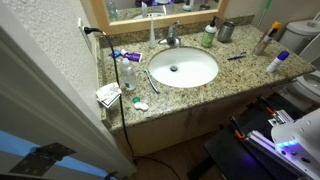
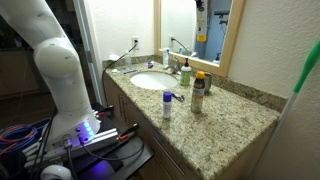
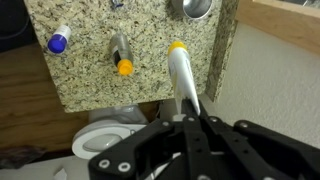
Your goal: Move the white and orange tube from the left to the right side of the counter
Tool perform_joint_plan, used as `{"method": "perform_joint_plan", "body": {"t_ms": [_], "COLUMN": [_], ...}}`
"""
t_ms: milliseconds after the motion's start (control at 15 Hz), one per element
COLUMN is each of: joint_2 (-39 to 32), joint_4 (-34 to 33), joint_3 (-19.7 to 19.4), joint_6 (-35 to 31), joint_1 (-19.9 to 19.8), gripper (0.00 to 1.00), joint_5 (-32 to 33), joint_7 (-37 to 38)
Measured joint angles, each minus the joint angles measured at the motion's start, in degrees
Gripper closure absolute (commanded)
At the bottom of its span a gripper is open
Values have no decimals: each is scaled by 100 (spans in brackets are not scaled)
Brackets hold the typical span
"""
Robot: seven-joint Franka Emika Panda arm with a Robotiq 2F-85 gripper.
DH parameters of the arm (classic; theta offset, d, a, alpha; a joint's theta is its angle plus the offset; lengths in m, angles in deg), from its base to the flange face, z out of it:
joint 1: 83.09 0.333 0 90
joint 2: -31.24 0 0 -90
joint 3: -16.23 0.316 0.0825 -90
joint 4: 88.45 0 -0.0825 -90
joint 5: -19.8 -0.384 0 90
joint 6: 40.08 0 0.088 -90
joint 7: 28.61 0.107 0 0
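In the wrist view a blue-capped bottle (image 3: 58,40) and an orange-capped bottle (image 3: 120,55) sit on the counter (image 3: 90,85). Right of them the white and orange tube (image 3: 181,75) hangs over the edge, the gripper (image 3: 192,120) fingers clamped on its white end

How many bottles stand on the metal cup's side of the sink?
3: green bottle by the sink, brown orange-capped bottle farther along, white blue-capped bottle near the front. Others may be hidden.

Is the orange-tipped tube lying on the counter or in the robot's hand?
In the hand: in the wrist view the tube sticks out of its grip, reaching past the counter edge in mid-air.
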Motion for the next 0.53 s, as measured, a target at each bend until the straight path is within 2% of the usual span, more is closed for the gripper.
{"method": "perform_joint_plan", "body": {"t_ms": [267,533], "joint_2": [-49,-659], "joint_4": [6,-45], "joint_3": [42,-93], "joint_6": [8,-6], "joint_1": [-20,-165], "gripper": [99,99], "joint_5": [106,287], "joint_7": [192,996]}}
